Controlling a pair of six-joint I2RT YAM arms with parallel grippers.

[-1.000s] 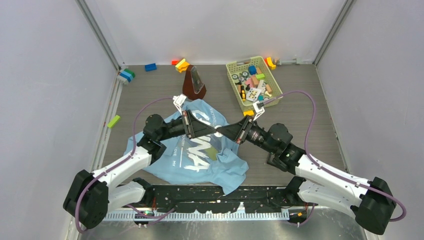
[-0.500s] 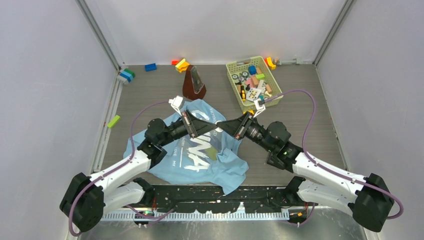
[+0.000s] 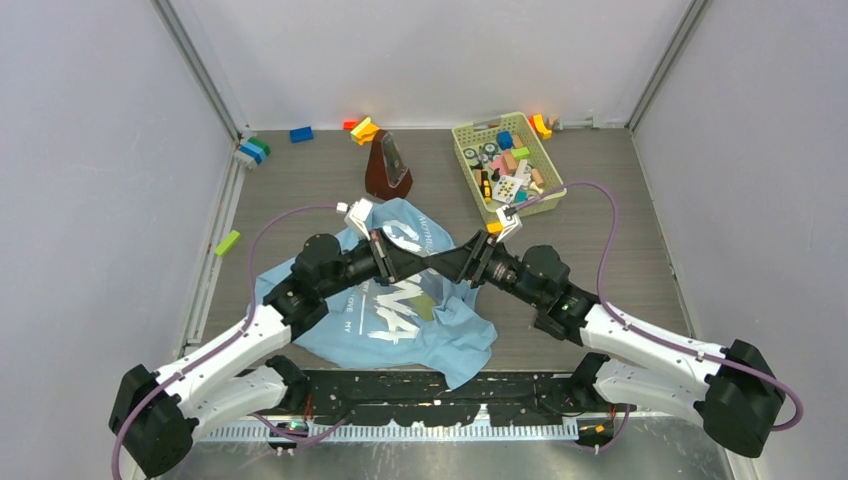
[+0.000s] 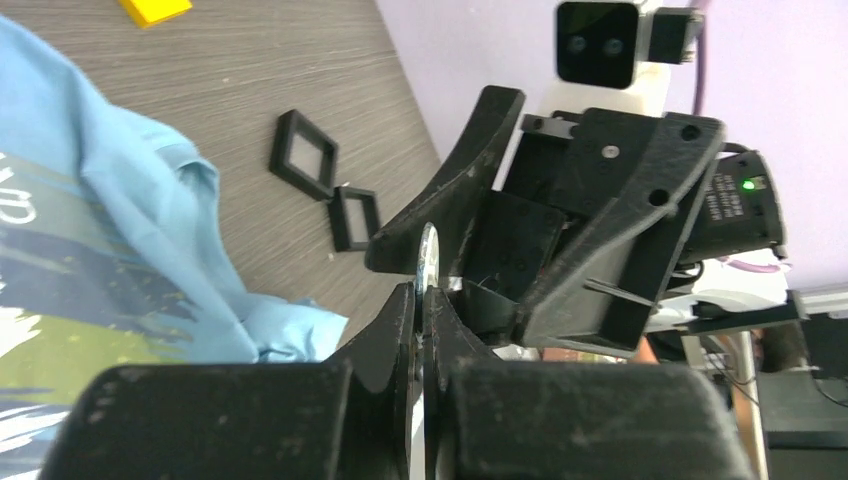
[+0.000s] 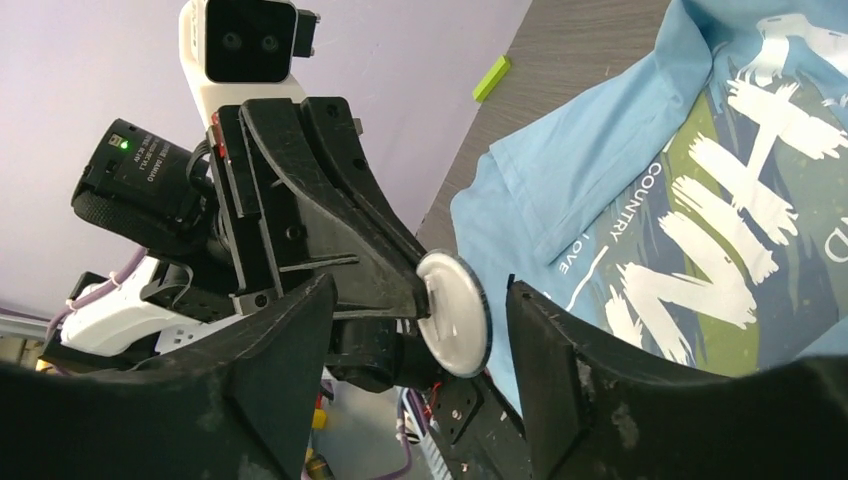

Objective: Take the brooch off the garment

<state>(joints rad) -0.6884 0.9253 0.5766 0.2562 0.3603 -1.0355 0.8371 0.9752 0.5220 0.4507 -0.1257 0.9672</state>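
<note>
The brooch (image 5: 455, 312) is a round white disc with a dark rim, seen edge-on in the left wrist view (image 4: 428, 255). My left gripper (image 4: 424, 292) is shut on its lower edge and holds it in the air above the garment (image 3: 400, 320). This is a light blue T-shirt with white lettering, lying crumpled on the table (image 5: 650, 180). My right gripper (image 5: 420, 290) faces the left one and stands open. Its fingers are on either side of the disc and do not touch it. Both grippers meet over the shirt's upper part (image 3: 436, 262).
A green basket (image 3: 465, 131) of toys stands at the back right, with a brown metronome (image 3: 387, 165) behind the shirt. Loose blocks (image 3: 365, 130) lie along the back wall, and a green stick (image 3: 228, 242) lies at the left. Two black square trays (image 4: 303, 153) sit beside the shirt.
My right gripper has opened and let go of the brooch, which stays in the left gripper. Both wrists have drifted slightly downward.
</note>
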